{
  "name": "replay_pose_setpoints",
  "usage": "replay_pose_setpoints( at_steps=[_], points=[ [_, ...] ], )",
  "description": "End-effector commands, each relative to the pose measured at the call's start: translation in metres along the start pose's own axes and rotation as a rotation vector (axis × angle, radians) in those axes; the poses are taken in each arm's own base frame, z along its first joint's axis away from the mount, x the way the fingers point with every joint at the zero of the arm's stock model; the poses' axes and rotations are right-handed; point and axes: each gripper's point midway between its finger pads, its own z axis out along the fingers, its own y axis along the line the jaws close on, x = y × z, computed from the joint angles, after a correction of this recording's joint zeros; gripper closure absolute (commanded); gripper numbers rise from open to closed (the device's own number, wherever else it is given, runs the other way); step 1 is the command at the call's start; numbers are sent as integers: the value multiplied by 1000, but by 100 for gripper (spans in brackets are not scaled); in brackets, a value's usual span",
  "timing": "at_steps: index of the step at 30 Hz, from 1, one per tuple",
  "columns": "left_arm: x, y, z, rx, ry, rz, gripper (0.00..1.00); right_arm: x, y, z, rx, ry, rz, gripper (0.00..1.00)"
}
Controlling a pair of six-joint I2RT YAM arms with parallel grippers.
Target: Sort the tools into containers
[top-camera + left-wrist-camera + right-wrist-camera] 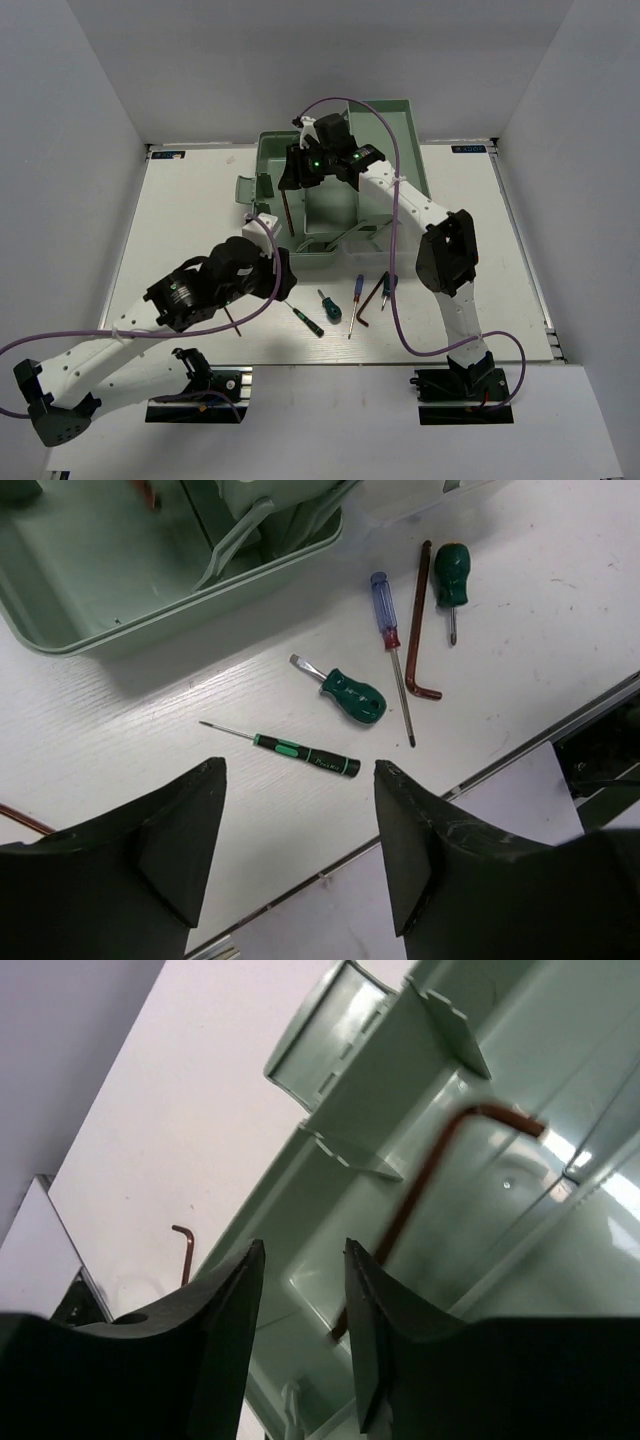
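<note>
The pale green toolbox (330, 252) stands open at the far middle of the table. My right gripper (298, 176) hovers over its left compartment, jaws open and empty (300, 1260). A dark hex key (440, 1175) is dropping into that compartment, just beyond my right finger. My left gripper (300, 770) is open and empty, above the table in front of the box (285, 280). Below it lie a thin green-handled screwdriver (300, 751), a stubby green screwdriver (352, 694), a blue-handled screwdriver (388, 630), a hex key (418, 620) and a second stubby green screwdriver (452, 572).
A third hex key (234, 322) lies on the table by my left arm; it also shows in the right wrist view (184, 1250). A hinged latch flap juts from the box's left side. The green lid (385, 120) stands open behind. The table's front edge (520, 755) is close.
</note>
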Motion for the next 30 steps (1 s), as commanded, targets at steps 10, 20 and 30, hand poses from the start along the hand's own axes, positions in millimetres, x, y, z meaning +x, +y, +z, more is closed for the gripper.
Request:
replay_pose_setpoints(
  at_steps=[10, 20, 30],
  points=[
    [-10, -57, 51, 199, 57, 130, 41, -98, 89, -143, -174, -282, -248, 84],
    [35, -123, 112, 323, 223, 290, 60, -8, -54, -296, 395, -142, -325, 100],
    [68, -146, 159, 239, 263, 376, 43, 160, -90, -344, 532, 25, -212, 82]
  ],
)
